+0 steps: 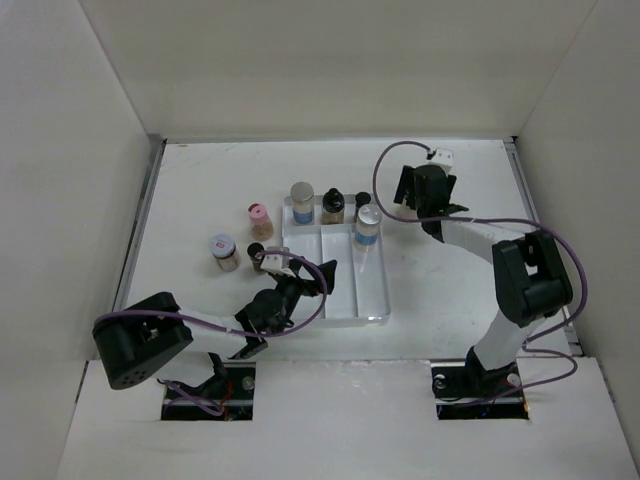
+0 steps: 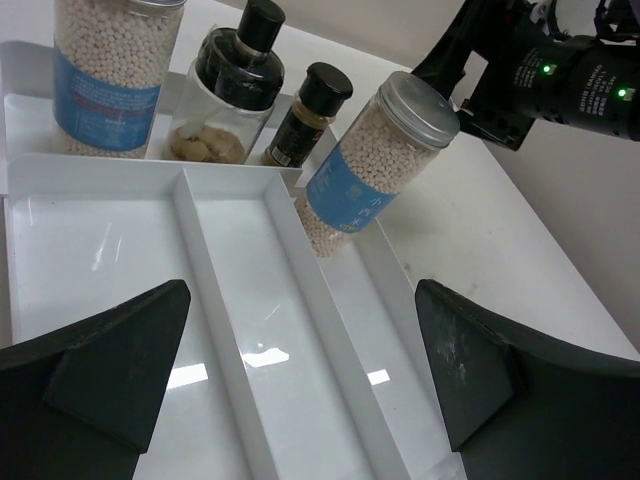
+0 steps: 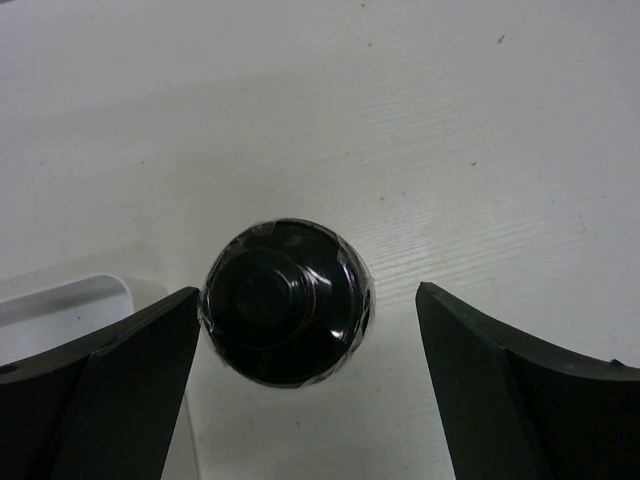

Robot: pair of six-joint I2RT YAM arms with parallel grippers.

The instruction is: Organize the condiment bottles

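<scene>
With my right hand wide open and empty, I'd centre it over the small black-capped bottle mid-frame before closing.

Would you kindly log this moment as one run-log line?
left gripper: open over white tray | right gripper: open over black-capped bottle, untouched | silver-lidded jar: tray's right compartment

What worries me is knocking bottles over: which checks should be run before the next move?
1. Right gripper open: ok.
2. Its fingers clear of the black round cap: cannot tell, one looks very near.
3. Silver-capped blue-labelled jar upright in the white divided tray: ok.
4. Left gripper open and empty: ok.
5. Pink-capped bottle in tray: not ok, it stands on the table beside it.
</scene>
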